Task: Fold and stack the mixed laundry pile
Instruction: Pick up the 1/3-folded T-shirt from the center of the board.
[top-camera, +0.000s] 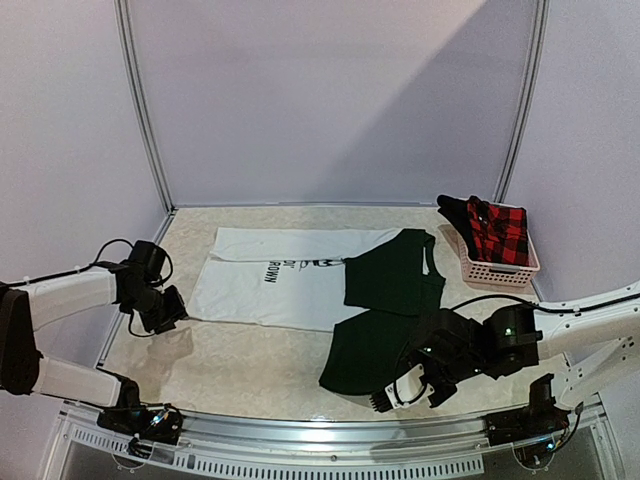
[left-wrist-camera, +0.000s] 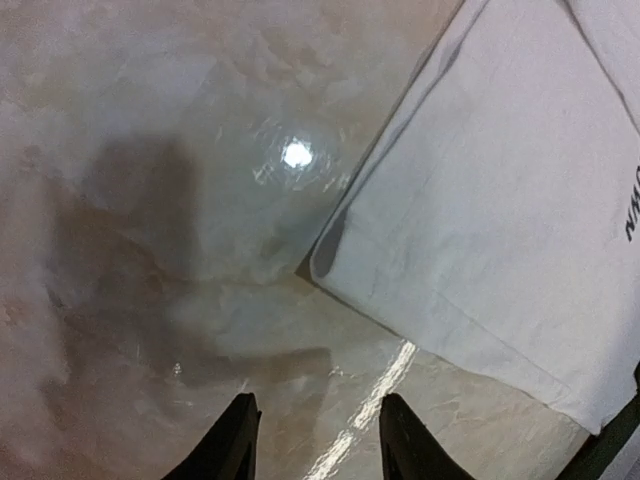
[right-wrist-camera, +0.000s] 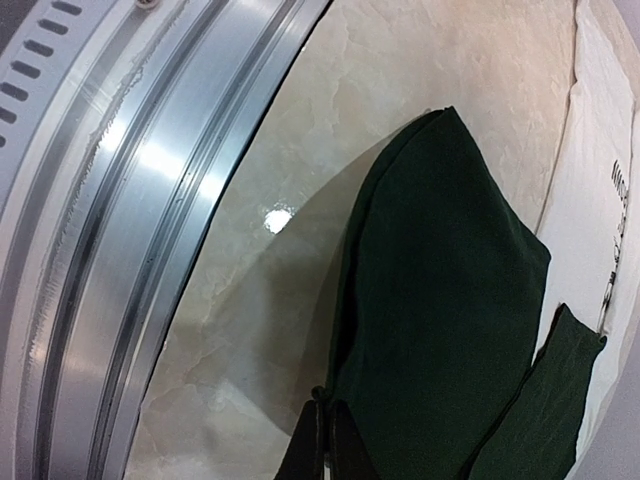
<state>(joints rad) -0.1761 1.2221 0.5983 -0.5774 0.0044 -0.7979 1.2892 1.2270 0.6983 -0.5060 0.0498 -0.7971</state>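
Step in hand: folding the white printed T-shirt with dark green sleeves, which lies on the marbled table (top-camera: 250, 370). The right claw (right-wrist-camera: 325, 440) is pinched closed on the garment's near edge. The left claw (left-wrist-camera: 320, 405) is parted and empty. The next move probably calls for carrying that edge over evenly.

The T-shirt (top-camera: 285, 282) lies mid-table, one dark green sleeve folded over its right end, the other reaching to the front. Behind on the right, a flannel shirt (top-camera: 500, 225) lies in the basket (top-camera: 500, 272). My left gripper (top-camera: 176, 317) is left of the T-shirt
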